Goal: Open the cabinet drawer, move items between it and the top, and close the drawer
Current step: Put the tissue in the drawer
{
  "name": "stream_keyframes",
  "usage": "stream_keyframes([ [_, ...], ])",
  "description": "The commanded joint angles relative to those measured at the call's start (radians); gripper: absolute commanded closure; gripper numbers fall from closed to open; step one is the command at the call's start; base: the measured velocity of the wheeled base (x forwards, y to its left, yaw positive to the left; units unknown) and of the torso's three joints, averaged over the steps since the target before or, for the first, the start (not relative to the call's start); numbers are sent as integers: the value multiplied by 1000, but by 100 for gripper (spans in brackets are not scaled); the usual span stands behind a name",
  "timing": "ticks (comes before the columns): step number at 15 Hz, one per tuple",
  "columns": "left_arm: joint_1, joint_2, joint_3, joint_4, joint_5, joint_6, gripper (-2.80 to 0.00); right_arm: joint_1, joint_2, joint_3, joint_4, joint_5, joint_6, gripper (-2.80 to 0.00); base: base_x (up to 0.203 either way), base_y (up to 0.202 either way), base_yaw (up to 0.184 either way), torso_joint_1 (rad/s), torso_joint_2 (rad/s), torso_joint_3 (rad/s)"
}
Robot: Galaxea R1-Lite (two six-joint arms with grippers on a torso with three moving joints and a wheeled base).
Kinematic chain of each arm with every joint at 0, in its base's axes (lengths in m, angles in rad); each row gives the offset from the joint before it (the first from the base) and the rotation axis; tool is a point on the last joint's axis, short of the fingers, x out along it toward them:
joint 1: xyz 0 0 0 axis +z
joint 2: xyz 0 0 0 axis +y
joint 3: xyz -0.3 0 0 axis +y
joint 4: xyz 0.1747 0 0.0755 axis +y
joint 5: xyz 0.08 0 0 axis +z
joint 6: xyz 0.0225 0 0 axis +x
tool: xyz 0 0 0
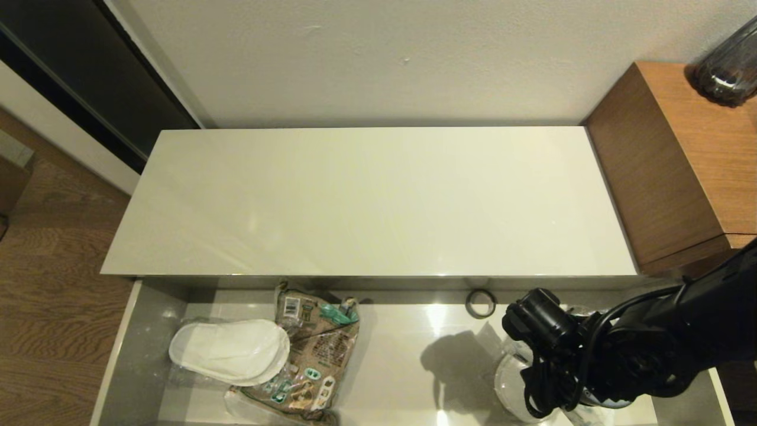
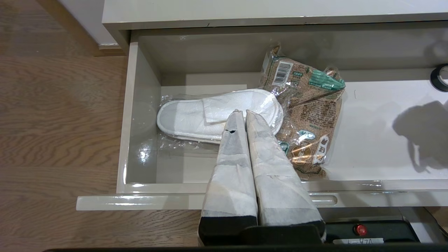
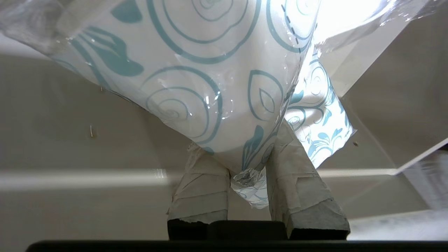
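The cabinet drawer (image 1: 142,343) stands pulled open below the top (image 1: 366,201), which is bare. White slippers in clear plastic (image 1: 230,349) lie at the drawer's left end. My right wrist (image 1: 550,331) hangs over the drawer's right part. There my right gripper (image 3: 241,150) is shut on the white tissue pack with blue print (image 3: 210,70), pinching its lower corner. Only a pale edge of the tissue pack (image 1: 507,378) shows under the arm. My left gripper (image 2: 244,112) is shut and empty, out in front of the drawer front (image 2: 140,202), pointing toward the slippers (image 2: 210,112).
A brown printed packet (image 1: 319,349) lies right of the slippers, partly under them. A small dark ring (image 1: 480,303) sits by the drawer's back wall. A brown wooden desk (image 1: 680,160) with a dark glass vase (image 1: 727,65) abuts the top's right end. Wood floor lies to the left.
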Motion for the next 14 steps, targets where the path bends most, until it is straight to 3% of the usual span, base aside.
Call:
stream_keyframes([
  [1, 0, 0, 0, 0, 0, 0, 0, 7, 42, 7, -16, -14, 16, 0, 0, 0, 0, 0, 0, 0],
  [2, 0, 0, 0, 0, 0, 0, 0, 10, 42, 16, -18, -19, 17, -280, 0, 0, 0, 0, 0, 0],
  [8, 0, 0, 0, 0, -1, 0, 0, 13, -1, 34, -12, -20, 20, -280, 0, 0, 0, 0, 0, 0],
  [14, 0, 0, 0, 0, 0, 0, 0, 19, -201, 23, 17, -12, 21, -280, 0, 0, 0, 0, 0, 0],
])
